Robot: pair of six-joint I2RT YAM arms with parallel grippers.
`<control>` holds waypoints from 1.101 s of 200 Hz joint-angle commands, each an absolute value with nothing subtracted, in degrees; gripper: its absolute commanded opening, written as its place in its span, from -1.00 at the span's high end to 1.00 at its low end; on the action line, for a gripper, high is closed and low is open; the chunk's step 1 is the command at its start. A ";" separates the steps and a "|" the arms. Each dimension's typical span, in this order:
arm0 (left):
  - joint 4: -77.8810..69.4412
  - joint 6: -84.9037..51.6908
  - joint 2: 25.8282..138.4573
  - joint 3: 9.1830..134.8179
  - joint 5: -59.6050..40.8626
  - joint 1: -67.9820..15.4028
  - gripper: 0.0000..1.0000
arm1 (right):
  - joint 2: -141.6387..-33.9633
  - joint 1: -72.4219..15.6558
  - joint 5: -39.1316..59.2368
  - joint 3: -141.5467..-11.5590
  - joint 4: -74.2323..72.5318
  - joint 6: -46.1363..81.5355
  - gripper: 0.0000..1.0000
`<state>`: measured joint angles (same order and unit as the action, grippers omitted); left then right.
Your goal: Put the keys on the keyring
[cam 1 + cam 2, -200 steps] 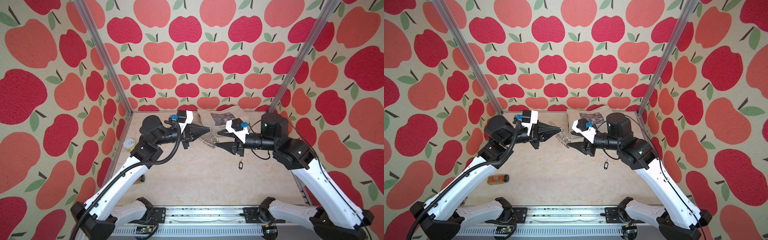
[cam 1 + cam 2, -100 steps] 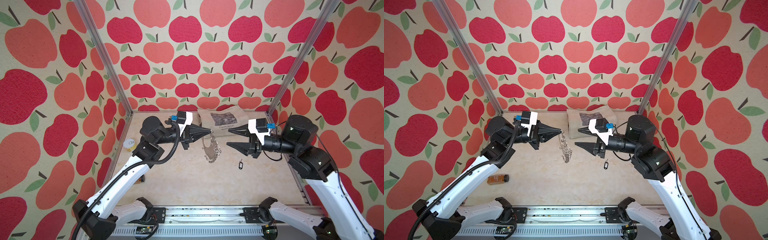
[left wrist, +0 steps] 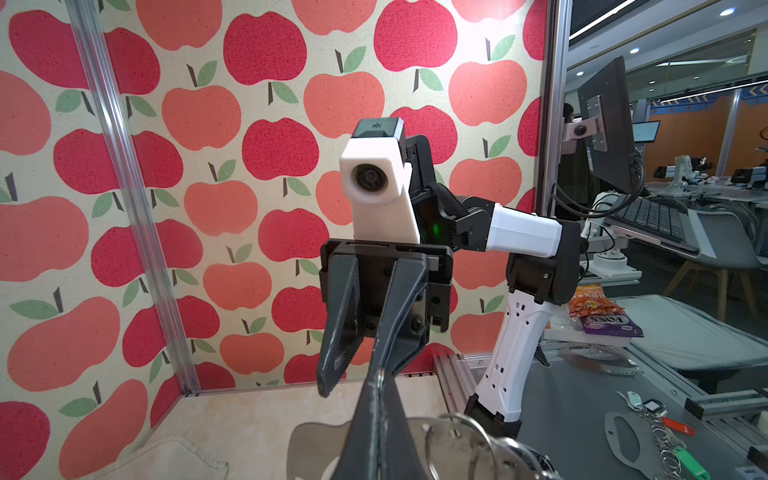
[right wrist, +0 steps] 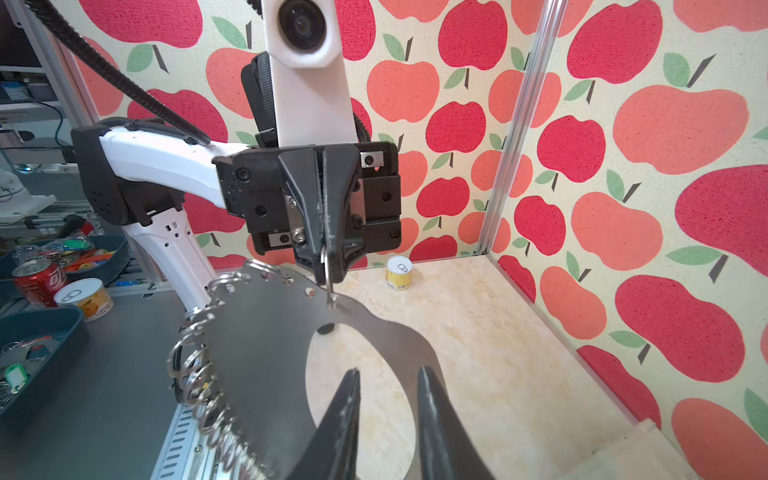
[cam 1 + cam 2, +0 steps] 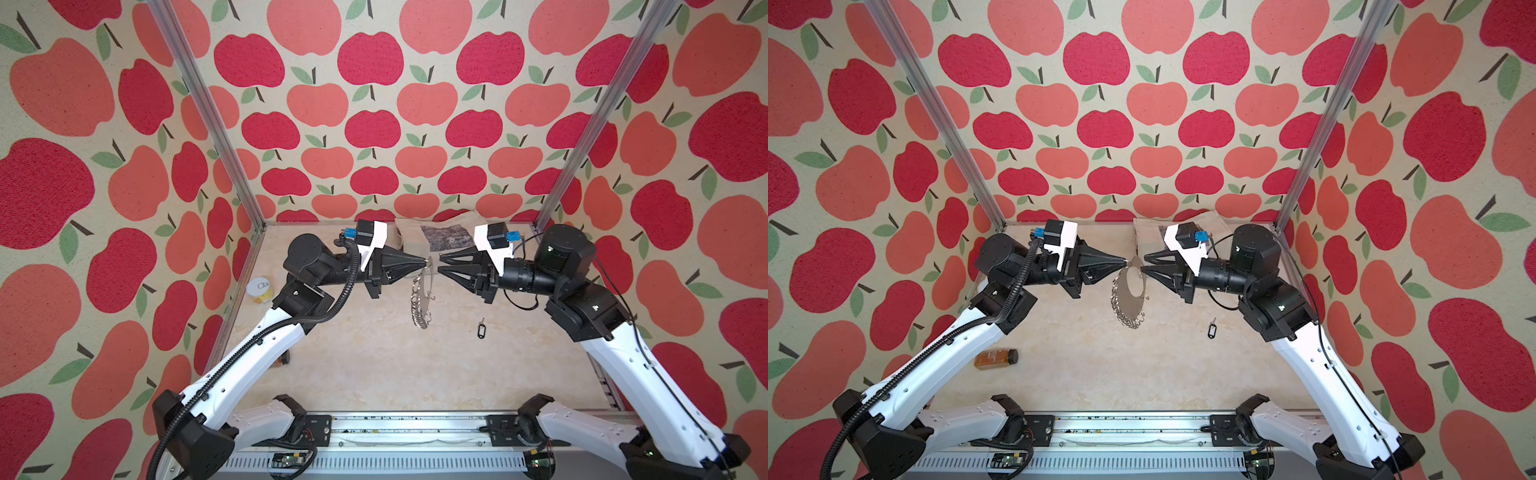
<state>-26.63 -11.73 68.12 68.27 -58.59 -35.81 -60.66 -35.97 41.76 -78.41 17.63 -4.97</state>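
The keyring (image 5: 422, 299) (image 5: 1128, 300), a grey crescent plate fringed with silver rings, hangs above the table. My left gripper (image 5: 424, 261) (image 5: 1125, 262) (image 3: 380, 374) is shut on one of the rings at its upper end. In the right wrist view the plate (image 4: 257, 340) dangles from that pinched ring. My right gripper (image 5: 439, 265) (image 5: 1143, 262) (image 4: 388, 370) faces it, jaws a little apart, tips right at the plate's upper end; I cannot tell whether they touch it. The keys (image 5: 481, 330) (image 5: 1212, 330), a small silver key on a black tag, lie on the table under the right arm.
A yellow can (image 5: 260, 291) (image 4: 399, 272) stands by the left wall. An amber bottle (image 5: 995, 358) lies near the left arm. A folded cloth bag with a printed picture (image 5: 440, 237) rests against the back wall.
The keyring has swung down and hangs from my left gripper alone. My right gripper drew back to the right, then came in again to the plate's upper end with narrower jaws.
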 commanded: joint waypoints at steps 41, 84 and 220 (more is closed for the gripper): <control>-36.13 -15.94 69.57 67.06 -58.62 -36.05 1.00 | -60.31 -37.26 46.56 -77.20 9.75 0.56 0.56; -37.17 -16.88 70.38 67.75 -59.08 -36.74 1.00 | -61.34 -37.92 46.38 -77.03 9.50 0.53 0.56; -36.67 -16.39 70.59 68.69 -59.22 -37.84 1.00 | -61.88 -39.36 46.62 -76.67 7.58 1.85 1.00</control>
<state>-34.96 -16.03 70.30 67.33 -58.65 -37.32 -61.89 -38.89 46.59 -76.62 8.27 1.83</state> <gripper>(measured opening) 0.054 0.044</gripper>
